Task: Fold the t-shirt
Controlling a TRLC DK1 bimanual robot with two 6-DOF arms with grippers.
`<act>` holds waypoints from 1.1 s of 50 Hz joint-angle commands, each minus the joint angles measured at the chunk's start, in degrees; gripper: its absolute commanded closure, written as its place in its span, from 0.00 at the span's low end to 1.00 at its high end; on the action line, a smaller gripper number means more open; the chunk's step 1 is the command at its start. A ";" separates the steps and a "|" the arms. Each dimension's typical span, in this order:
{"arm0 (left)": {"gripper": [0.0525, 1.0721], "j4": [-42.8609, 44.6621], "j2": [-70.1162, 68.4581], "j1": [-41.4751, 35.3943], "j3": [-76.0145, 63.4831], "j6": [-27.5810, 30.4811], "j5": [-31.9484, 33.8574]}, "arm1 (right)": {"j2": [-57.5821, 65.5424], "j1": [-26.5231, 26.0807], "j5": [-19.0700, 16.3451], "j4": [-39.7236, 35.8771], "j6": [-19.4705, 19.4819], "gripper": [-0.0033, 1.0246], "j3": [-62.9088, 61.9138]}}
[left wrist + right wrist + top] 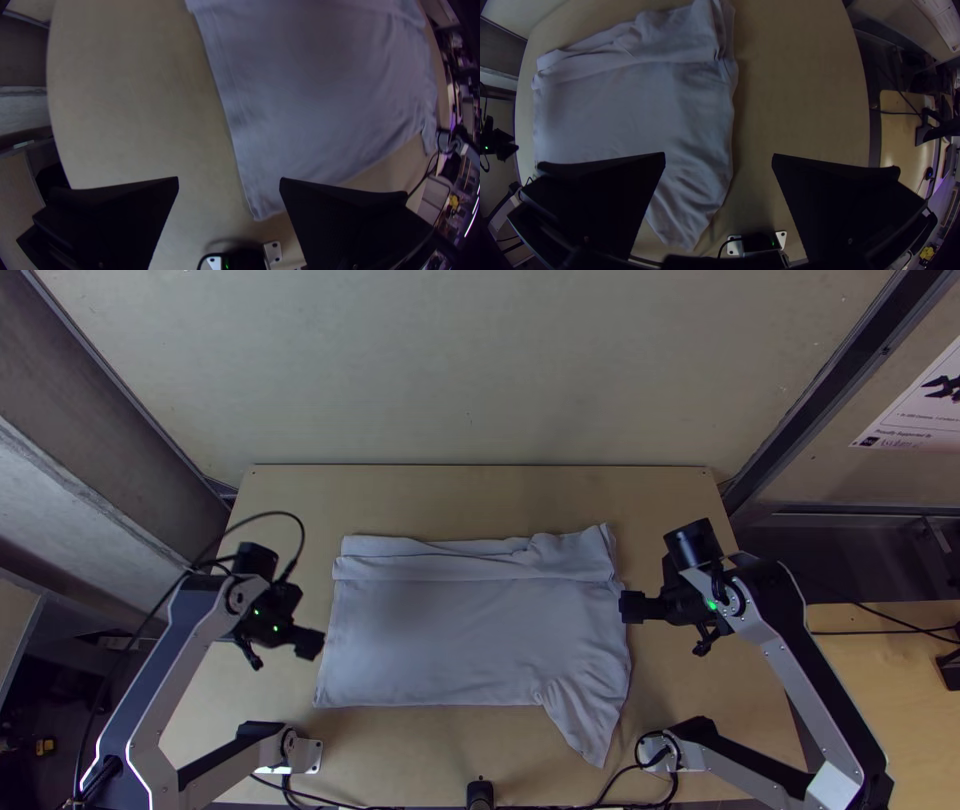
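A pale grey-white t-shirt (450, 620) lies on the table with its far side folded over in a band; one sleeve (590, 720) sticks out at the near right corner. My left gripper (312, 644) hangs beside the shirt's left edge; in the left wrist view the same gripper (229, 181) is open, near a corner of the shirt (320, 90). At the right edge is my right gripper (630, 607). Seen from its own wrist, that gripper (719, 155) stands open above the shirt's side edge (695, 125), with no cloth held.
Bare wooden table (460, 495) runs along the far side, with more bare wood on the near side. Cables (340, 805) cross the near edge beside a small black post (480, 794). A side table (900, 670) stands to the right.
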 commanded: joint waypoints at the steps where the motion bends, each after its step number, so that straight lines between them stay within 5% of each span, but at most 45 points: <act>1: 0.05 -2.04 -2.51 -2.90 -5.00 1.67 -0.07 | -0.70 0.28 -1.58 -1.60 1.24 0.04 -3.58; 11: 0.05 -1.42 -3.04 -8.43 -10.54 1.32 -3.06 | -1.49 0.36 -6.50 -2.57 1.07 0.05 -7.97; 51: 0.06 2.79 12.60 -15.64 -13.44 -0.97 -6.31 | -0.08 2.03 -8.44 -0.19 0.45 0.05 -17.46; 55: 0.19 2.79 13.13 -17.49 -13.44 -1.06 -6.40 | 0.36 2.12 -9.23 -0.11 0.45 0.05 -19.05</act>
